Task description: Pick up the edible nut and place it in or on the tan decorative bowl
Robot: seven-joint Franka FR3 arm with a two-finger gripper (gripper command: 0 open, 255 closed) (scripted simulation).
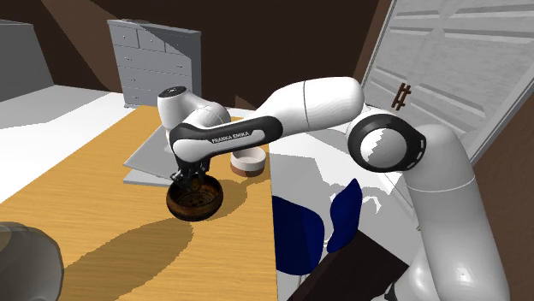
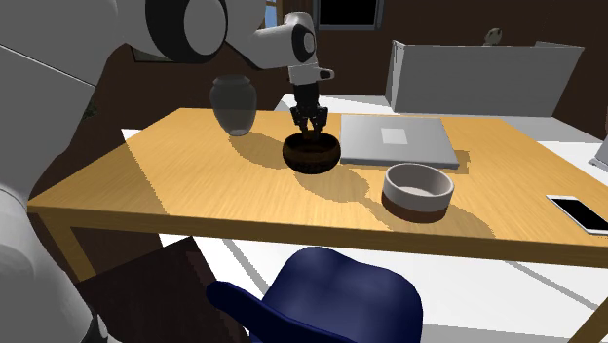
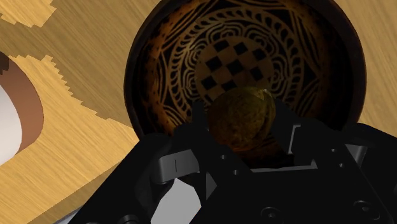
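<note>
A dark brown bowl (image 1: pixel 195 201) (image 2: pixel 312 154) with tan ornamental lines and a checkered centre (image 3: pixel 167 70) stands on the wooden table (image 2: pixel 185 180). My black gripper (image 1: pixel 190 177) (image 2: pixel 310 124) (image 3: pixel 243 127) hangs straight above it, pointing down, its tips just over the rim. A round, rough, brownish nut (image 3: pixel 245 116) is clasped between the two fingers, directly above the bowl's middle. The gripper is shut on the nut, which is held off the bowl's floor.
A white bowl with a brown base (image 1: pixel 248 161) (image 2: pixel 417 190) (image 3: pixel 11 121) sits close by. A closed grey laptop (image 2: pixel 395 141) (image 1: pixel 152 152) lies behind the patterned bowl, with a dark vase (image 2: pixel 234 104) beside it. A phone (image 2: pixel 582 212) and a blue chair (image 2: pixel 331 297) are near the table's edge.
</note>
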